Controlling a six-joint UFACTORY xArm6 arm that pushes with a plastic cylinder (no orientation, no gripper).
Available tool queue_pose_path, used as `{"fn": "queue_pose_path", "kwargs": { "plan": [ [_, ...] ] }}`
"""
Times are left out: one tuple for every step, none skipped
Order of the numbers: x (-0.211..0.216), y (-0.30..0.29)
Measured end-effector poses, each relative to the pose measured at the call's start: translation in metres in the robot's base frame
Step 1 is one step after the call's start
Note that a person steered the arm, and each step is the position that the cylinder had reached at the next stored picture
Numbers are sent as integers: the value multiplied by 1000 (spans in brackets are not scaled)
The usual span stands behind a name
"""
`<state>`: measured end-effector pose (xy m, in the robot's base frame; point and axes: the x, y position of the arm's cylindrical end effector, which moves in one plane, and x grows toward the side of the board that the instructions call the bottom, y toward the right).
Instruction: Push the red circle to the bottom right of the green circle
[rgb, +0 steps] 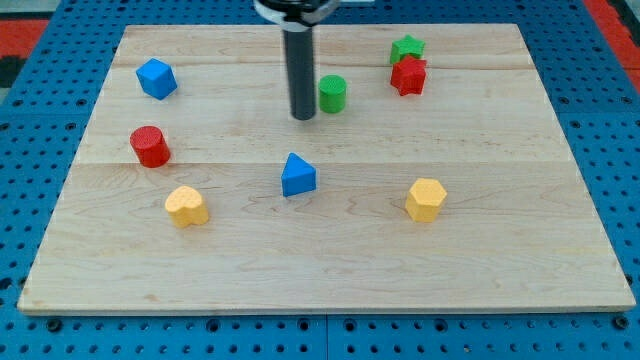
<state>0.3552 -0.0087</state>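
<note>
The red circle (150, 146) is a short red cylinder at the view's left, on the wooden board (330, 260). The green circle (332, 94) is a short green cylinder near the view's top centre. My tip (303, 117) is the lower end of the dark rod; it stands just left of the green circle, close beside it and slightly lower in the view. The tip is far to the right of the red circle.
A blue cube-like block (156, 78) is at the top left. A green star (406, 48) touches a red star (408, 75) at the top right. A blue triangle (297, 175) sits at centre. Yellow blocks lie at lower left (186, 206) and lower right (425, 199).
</note>
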Motion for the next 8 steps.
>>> {"fn": "queue_pose_path", "kwargs": {
  "plan": [
    [-36, 38],
    [-36, 59],
    [-23, 21],
    [26, -12],
    [72, -51],
    [103, -124],
    [104, -227],
    [111, -292]
  ]
}}
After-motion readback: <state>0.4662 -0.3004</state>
